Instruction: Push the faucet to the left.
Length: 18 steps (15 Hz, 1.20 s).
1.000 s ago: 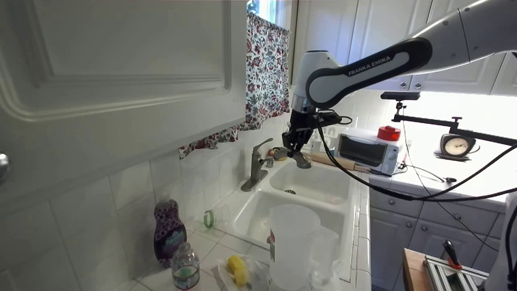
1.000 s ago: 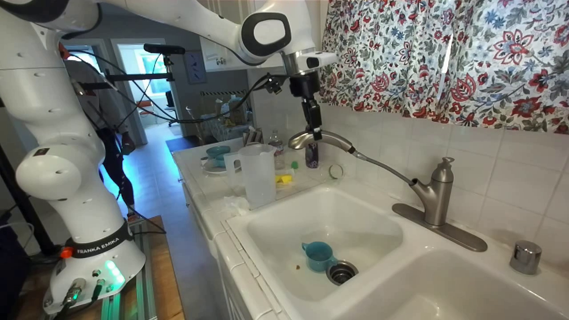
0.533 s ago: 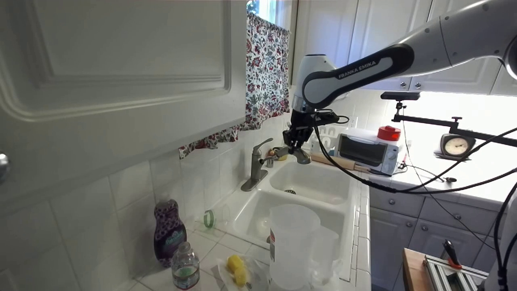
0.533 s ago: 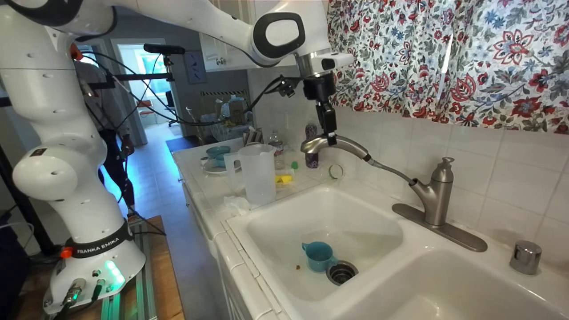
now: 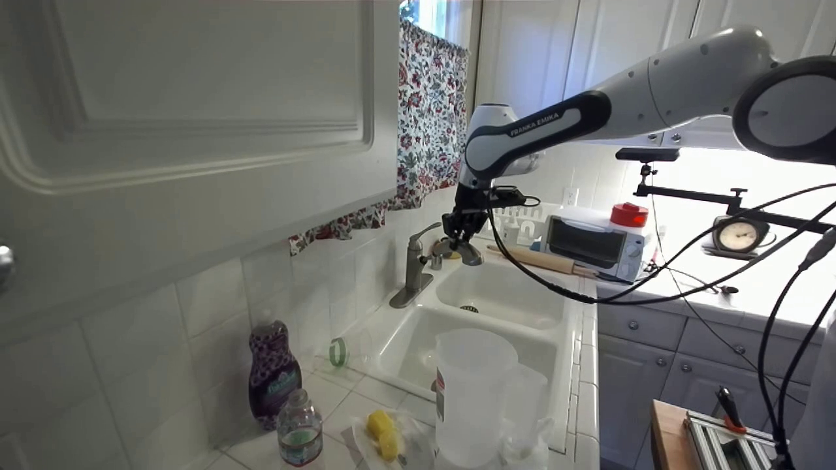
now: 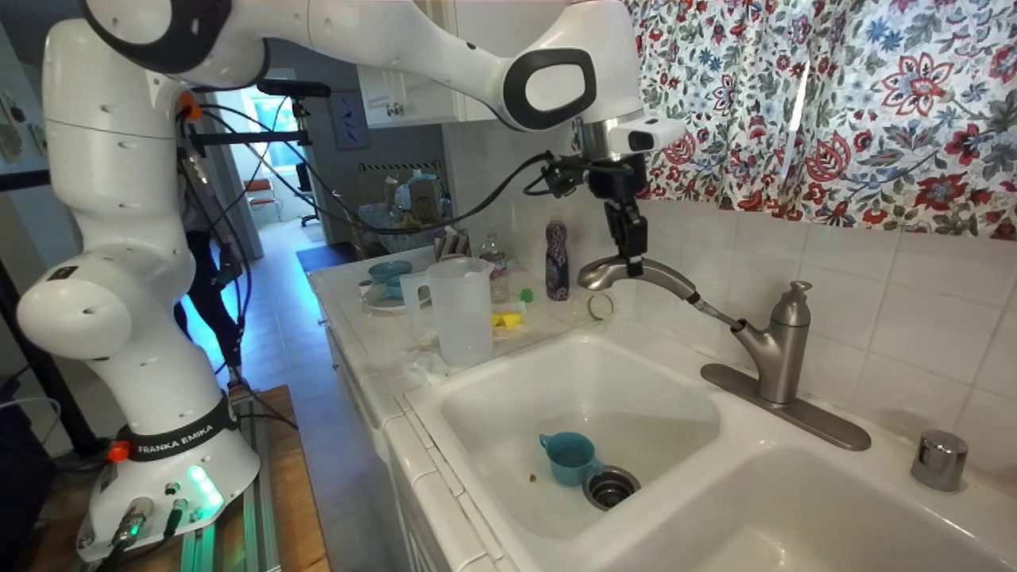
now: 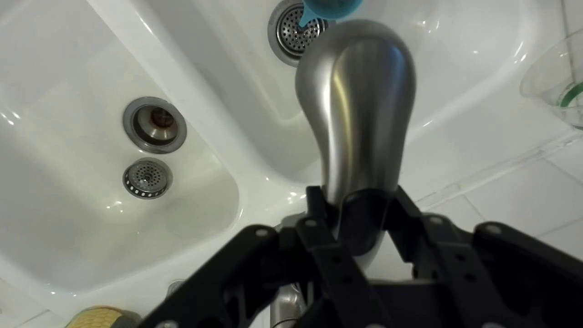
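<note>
"Nearer its base than a second ago, that faucet head. Gripped?"
"Yes, my pincer clasps it, short of the base at the back edge of the counter. I'd feed the hose straight in, without twisting."

We see a glossy white rounded-segment arm, black oval rings round its joints, silver wrist collar, white FRANKA EMIKA lettering on black base band, green light strip, black cables, matte-black jointed claw, round grey screws.
</note>
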### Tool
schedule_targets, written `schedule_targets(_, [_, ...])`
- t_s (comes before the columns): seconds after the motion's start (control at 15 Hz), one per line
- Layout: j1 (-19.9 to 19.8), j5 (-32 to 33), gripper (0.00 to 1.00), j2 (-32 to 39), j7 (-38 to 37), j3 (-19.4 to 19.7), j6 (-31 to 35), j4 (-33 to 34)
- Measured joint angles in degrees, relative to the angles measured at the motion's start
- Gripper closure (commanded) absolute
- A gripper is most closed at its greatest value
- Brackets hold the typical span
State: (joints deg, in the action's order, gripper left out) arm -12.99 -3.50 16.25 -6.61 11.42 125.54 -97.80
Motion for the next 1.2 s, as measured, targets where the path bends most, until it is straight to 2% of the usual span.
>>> schedule_targets(0.6, [-3.78,-3.06,0.87,12.68,2.56,-0.53,-2.75,15.10])
schedule_targets(1.2, [-4.83,-3.07,0.87,18.69,2.56,-1.03,-8.75,23.88])
